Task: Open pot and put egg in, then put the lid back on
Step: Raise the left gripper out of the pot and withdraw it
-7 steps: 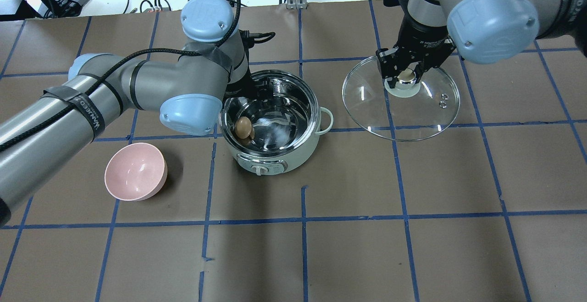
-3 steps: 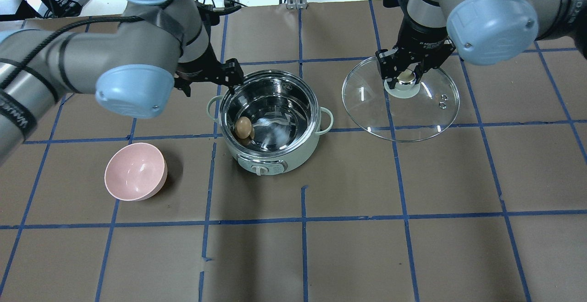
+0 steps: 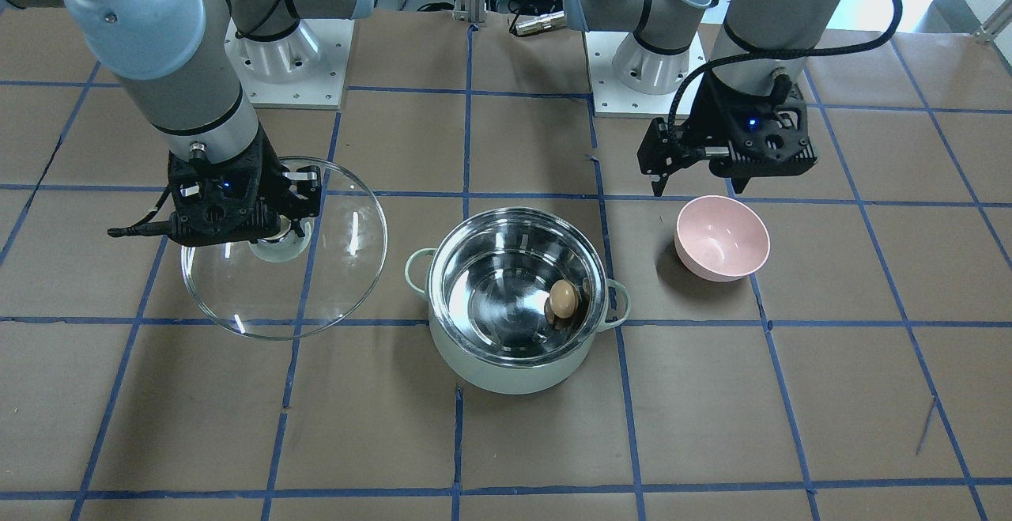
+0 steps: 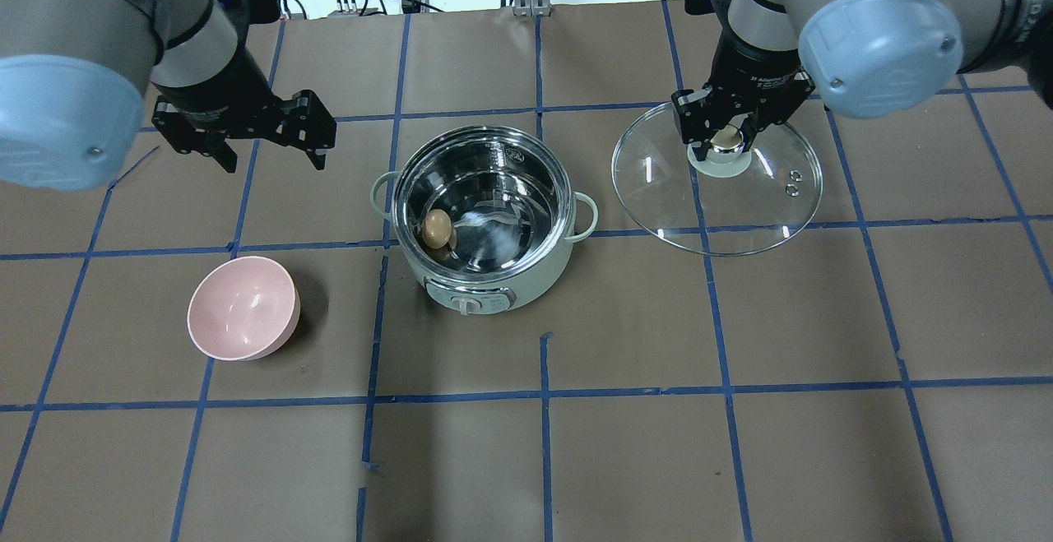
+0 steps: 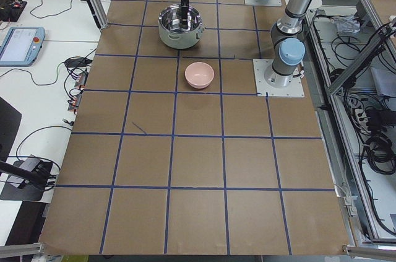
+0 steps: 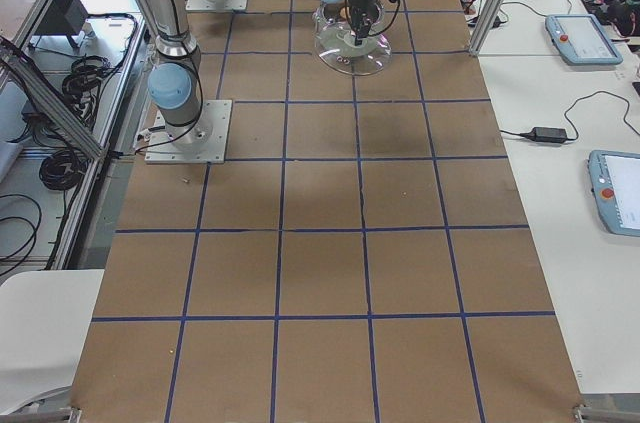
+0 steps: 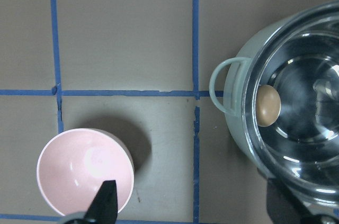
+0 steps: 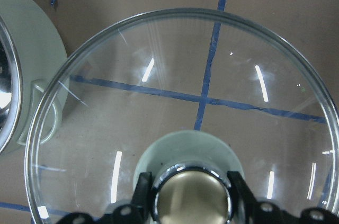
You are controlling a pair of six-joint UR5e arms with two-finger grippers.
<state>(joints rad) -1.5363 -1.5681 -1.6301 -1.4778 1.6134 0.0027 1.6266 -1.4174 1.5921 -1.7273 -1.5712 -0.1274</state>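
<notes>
The mint-green pot [image 4: 535, 279] stands open near the table's middle, also in the front view [image 3: 506, 371]. The tan egg [image 4: 438, 228] lies inside it against the wall, and shows in the front view [image 3: 563, 298] and the left wrist view [image 7: 268, 105]. My right gripper [image 4: 724, 141] is shut on the knob of the glass lid [image 4: 740, 205] and holds it to the right of the pot [image 3: 332, 268] [image 8: 159, 102]. My left gripper [image 4: 271, 162] is open and empty, raised to the left of the pot, behind the pink bowl [image 3: 697, 187].
A pink bowl [image 4: 243, 308] stands empty to the left of the pot, also in the left wrist view [image 7: 85, 176]. Brown paper with blue tape lines covers the table. Cables lie along the far edge.
My left arm has pulled back from over the pot and swung left, its gripper open and empty. The egg stays in the pot. The right gripper and lid have barely moved.
</notes>
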